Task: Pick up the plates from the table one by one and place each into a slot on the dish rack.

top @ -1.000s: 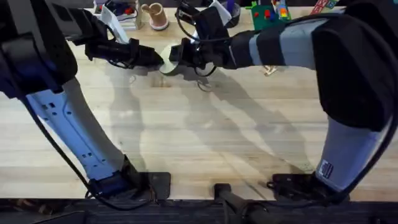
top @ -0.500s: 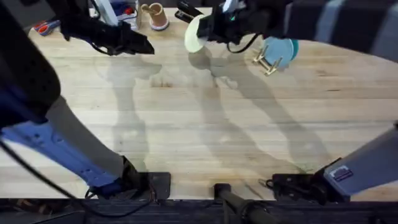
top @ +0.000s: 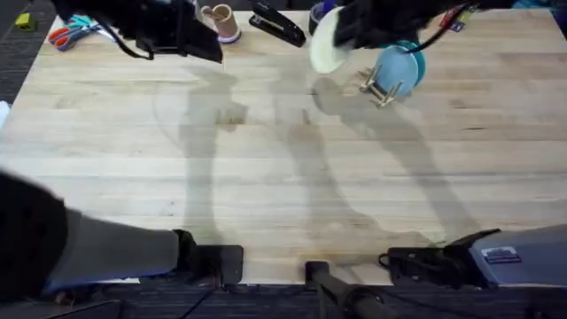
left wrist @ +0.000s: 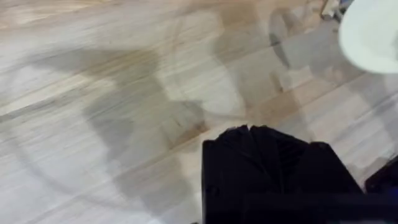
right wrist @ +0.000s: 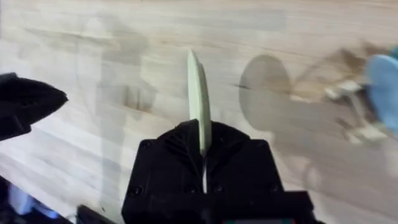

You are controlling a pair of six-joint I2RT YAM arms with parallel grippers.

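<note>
The overhead camera looks down and forward across the whole counter [top: 266, 177], from above the arm bases. The left wrist camera hangs close above bare planks, looking down past its own end effector [left wrist: 249, 134]. The right wrist camera looks along its end effector [right wrist: 202, 155] down at the counter. All three share the cream plate [top: 326, 40].

Robotics lab bench: butcher-block table [top: 266, 177] with arm bases clamped along its near edge; scissors [top: 60, 35], stapler [top: 278, 25] and mug [top: 221, 21] line the far edge.
</note>
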